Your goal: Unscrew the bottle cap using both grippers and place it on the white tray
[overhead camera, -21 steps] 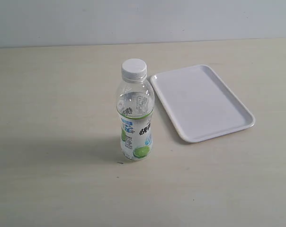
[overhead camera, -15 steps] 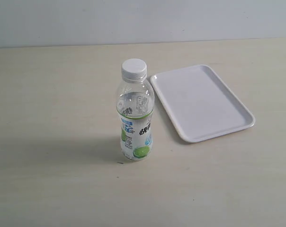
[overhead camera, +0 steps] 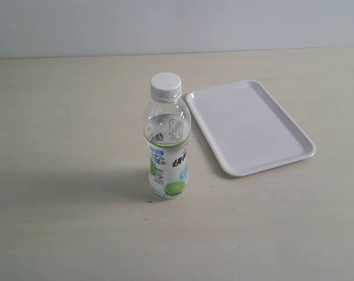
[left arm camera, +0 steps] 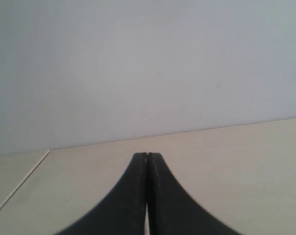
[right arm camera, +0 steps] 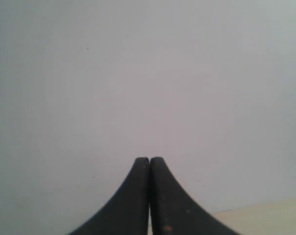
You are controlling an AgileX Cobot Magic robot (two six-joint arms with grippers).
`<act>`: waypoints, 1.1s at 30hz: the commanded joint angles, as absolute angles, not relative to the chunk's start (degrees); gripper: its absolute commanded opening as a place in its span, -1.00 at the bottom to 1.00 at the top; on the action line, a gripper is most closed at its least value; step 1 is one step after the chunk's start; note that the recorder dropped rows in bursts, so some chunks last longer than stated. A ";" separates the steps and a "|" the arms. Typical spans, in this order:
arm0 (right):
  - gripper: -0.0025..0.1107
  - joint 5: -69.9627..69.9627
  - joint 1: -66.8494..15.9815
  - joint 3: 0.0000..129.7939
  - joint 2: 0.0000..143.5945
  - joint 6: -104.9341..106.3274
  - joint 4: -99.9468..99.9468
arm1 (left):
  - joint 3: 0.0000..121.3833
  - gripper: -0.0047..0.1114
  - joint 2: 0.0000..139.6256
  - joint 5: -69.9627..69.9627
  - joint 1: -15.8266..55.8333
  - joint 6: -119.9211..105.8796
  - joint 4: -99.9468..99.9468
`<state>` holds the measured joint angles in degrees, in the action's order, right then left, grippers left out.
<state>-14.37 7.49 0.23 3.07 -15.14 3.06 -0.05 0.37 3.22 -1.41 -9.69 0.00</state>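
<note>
Bottle (overhead camera: 167, 153): one, upright on the table (overhead camera: 65, 222), near the middle of the exterior view, nothing touching it. Upper body clear plastic with print showing through. Lower body wrapped in a white, blue and green label with a lime at the foot. Cap (overhead camera: 166, 85): white, round, ribbed side, seated level on the neck and, by the look of it, fully screwed on. Tray (overhead camera: 250, 126): white, rectangular, rounded corners, low rim, bare, lying flat just beside the bottle on its right, at a slant; the two appear apart, not touching. Placement judged purposeful: the bottle stands free so an arm can come in from each side, and the tray is near so the cap has a short way to go. Left gripper (left arm camera: 147, 157): jaws pressed together, holding nothing, pointed across bare table toward the wall (left arm camera: 138, 63); absent from the exterior view. Right gripper (right arm camera: 149, 160): likewise closed tip to tip and empty, facing mostly wall. Both judged parked clear of the work. Unscrewing not yet begun; one gripper must open for the body, the other for the cap.
</note>
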 commanded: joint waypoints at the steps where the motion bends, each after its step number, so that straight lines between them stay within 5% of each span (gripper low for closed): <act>1: -0.96 -13.24 7.77 0.00 2.74 -18.73 2.97 | 0.00 -0.92 0.00 6.61 -1.11 10.16 -13.79; 9: -0.96 -9.20 7.77 0.00 2.74 -18.16 6.82 | 0.00 -0.92 0.00 -8.77 -1.11 16.87 -13.11; 15: -0.96 -9.18 7.77 0.00 2.74 -18.28 7.90 | 0.00 -0.92 9.10 -25.69 -1.11 41.11 14.74; 29: -0.96 -6.94 7.77 0.00 2.74 -18.07 7.90 | 21.98 -0.92 66.54 -55.99 -1.11 53.32 53.41; 33: -0.96 -6.53 7.77 0.00 2.74 -18.07 7.90 | 25.58 -0.92 76.69 -55.38 -1.11 45.04 57.28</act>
